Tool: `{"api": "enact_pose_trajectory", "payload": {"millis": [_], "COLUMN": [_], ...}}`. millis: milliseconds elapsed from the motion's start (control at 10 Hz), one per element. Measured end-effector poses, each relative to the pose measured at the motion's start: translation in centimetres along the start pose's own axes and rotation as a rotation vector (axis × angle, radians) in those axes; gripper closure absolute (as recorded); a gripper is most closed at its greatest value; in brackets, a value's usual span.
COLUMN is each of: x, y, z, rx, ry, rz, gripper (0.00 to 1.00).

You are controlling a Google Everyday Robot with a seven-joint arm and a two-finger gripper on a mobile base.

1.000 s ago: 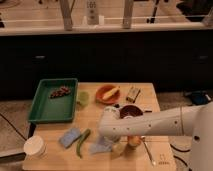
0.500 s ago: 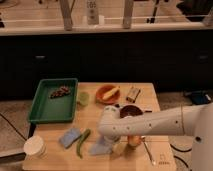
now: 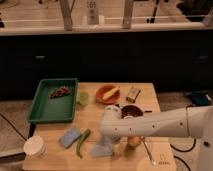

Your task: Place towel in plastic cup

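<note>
The towel [image 3: 101,149] is a pale blue-white cloth on the wooden table [image 3: 55,160], near the front edge. It rises to a peak under my gripper [image 3: 106,136]. The gripper hangs at the end of the white arm [image 3: 160,125], which reaches in from the right, and is right over the towel's top, touching it. The plastic cup [image 3: 83,98] is small and pale green. It stands upright at the back of the table beside the green tray [image 3: 41,107], well behind and left of the gripper.
A blue sponge [image 3: 69,137] and a green pepper [image 3: 81,142] lie left of the towel. A white paper cup [image 3: 34,146] stands at the front left corner. An orange bowl [image 3: 107,93], a dark bowl [image 3: 132,111] and a small box [image 3: 132,93] are behind the arm.
</note>
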Motion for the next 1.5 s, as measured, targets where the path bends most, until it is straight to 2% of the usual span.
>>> {"api": "enact_pose_trajectory", "payload": {"millis": [400, 900, 1000, 1200, 1500], "x": [-0.7, -3.2, -3.8, -4.4, -4.7], "y": [-0.1, 0.0, -0.2, -0.2, -0.3], "z": [-0.4, 0.2, 0.5, 1.0, 1.1], "rx": [0.031, 0.01, 0.008, 0.003, 0.004], "ry": [-0.017, -0.074, -0.087, -0.104, -0.122], "rz": [-0.015, -0.076, -0.09, -0.1, -0.101], "gripper": [0.2, 0.2, 0.23, 0.38, 0.69]}}
